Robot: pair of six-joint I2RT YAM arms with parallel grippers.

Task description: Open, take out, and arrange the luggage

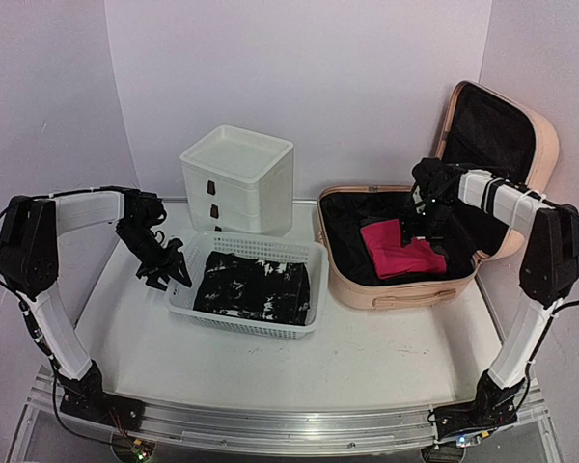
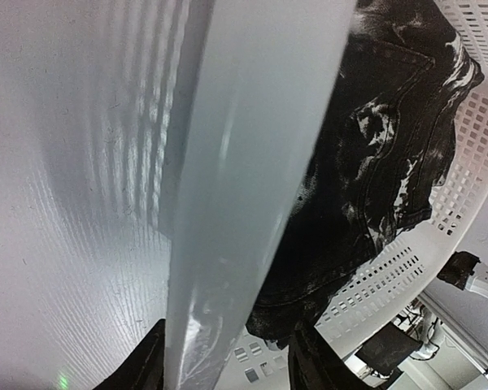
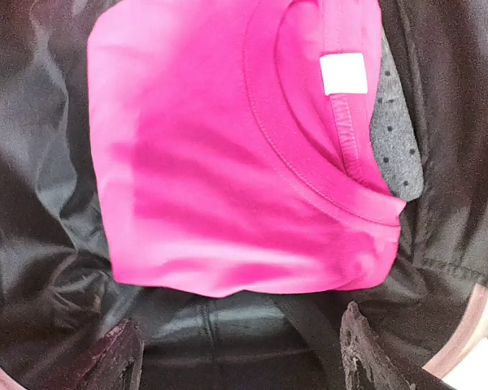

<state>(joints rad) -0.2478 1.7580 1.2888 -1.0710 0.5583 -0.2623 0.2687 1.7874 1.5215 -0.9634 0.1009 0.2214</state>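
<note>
White table [image 1: 386,357] w/ 3 items on it.
Mesh basket [image 1: 241,326] near-left of ctr, drawer box [image 1: 236,183] just behind; open peach-pink luggage [image 1: 405,289] at right.

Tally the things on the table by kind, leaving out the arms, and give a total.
Suitcases: 1, the open peach-pink hard-shell suitcase.
Drawer boxes: 1, the white plastic drawer box.
Baskets: 1, the white mesh plastic basket.
Garments: 3, the black-and-white patterned garment in the basket; the folded magenta T-shirt and the grey dotted cloth in the suitcase.
Total: 6.
</note>
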